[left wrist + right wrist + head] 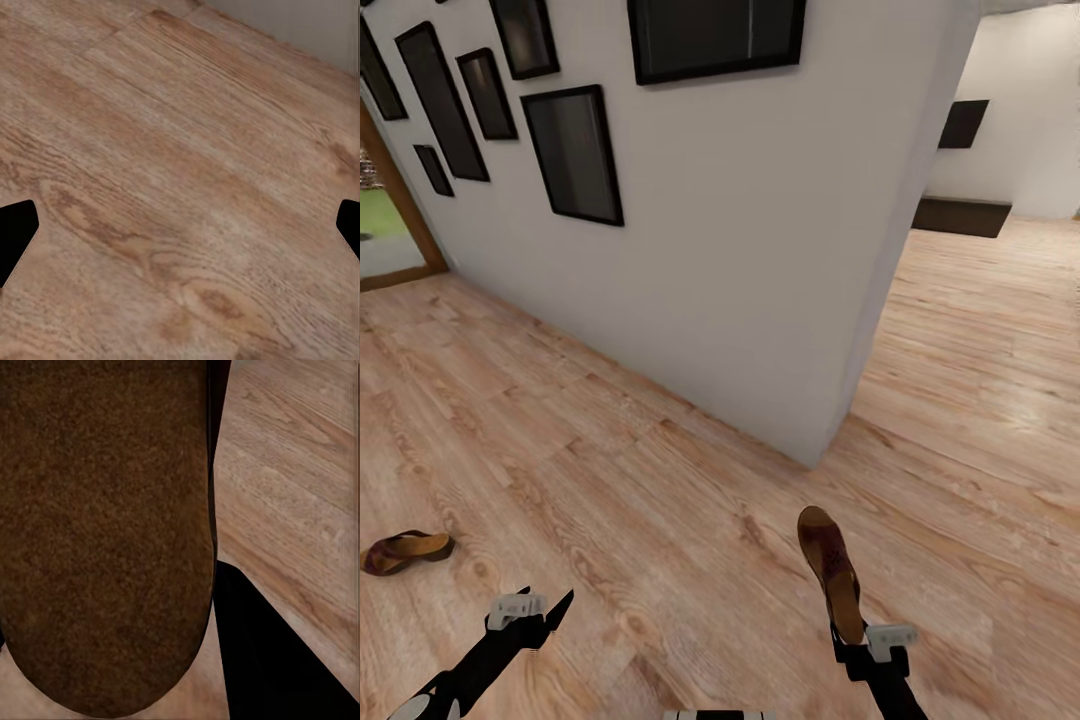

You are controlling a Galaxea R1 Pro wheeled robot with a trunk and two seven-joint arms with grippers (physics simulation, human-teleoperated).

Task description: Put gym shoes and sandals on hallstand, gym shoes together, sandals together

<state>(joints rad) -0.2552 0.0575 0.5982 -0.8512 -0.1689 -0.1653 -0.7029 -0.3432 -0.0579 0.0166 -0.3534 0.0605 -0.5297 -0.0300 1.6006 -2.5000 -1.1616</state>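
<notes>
Carrying step: the right gripper (852, 640) fingers clamp one flat brown leather sandal (830, 572); the left gripper (532, 612) fingers spread wide, empty. A second sandal (405, 550) lies on the wood-plank floor (660, 500) left of it. Next, find the rack.

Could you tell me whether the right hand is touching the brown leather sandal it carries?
Touching: in the head view the right hand grips the brown leather sandal at its heel end, holding it above the wood-plank floor.

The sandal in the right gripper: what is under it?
Under the held sandal lies bare corridor floor. The right gripper clamps its heel end. The sole hides much of the floor in the right wrist view.
</notes>
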